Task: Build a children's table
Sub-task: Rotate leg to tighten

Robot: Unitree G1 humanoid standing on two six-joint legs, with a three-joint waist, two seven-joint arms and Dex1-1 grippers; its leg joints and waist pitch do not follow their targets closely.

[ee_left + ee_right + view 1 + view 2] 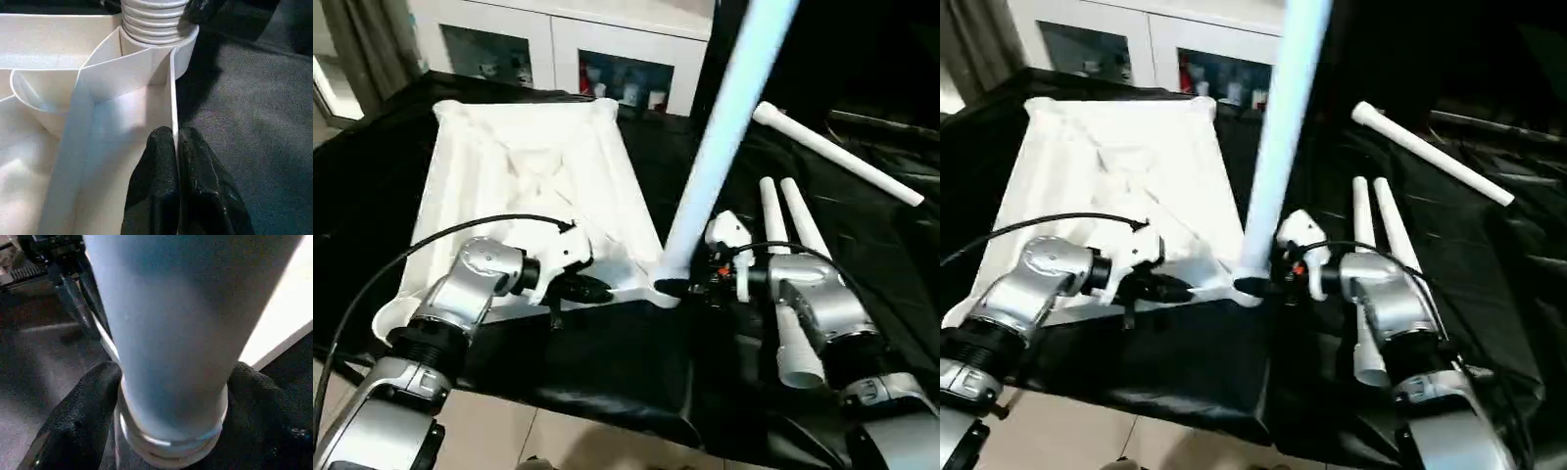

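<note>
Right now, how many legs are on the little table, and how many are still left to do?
None looks finished. The first leg stands in a corner socket of the upside-down tabletop, its threads still showing. The right gripper is shut on that leg, and the left gripper pinches the tabletop's rim. Three spare legs wait on the black cloth.

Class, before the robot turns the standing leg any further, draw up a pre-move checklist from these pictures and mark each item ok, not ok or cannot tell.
1. Left gripper pinches the tabletop rim, steadying it: ok.
2. Right gripper closed round the standing leg near its base: ok.
3. Leg's threaded end sits in the corner socket: ok.
4. Leg fully screwed home: not ok, threads still exposed.
5. Three spare legs lie on the black cloth, away from the socket: ok.
6. Leg exactly upright: cannot tell.
</note>
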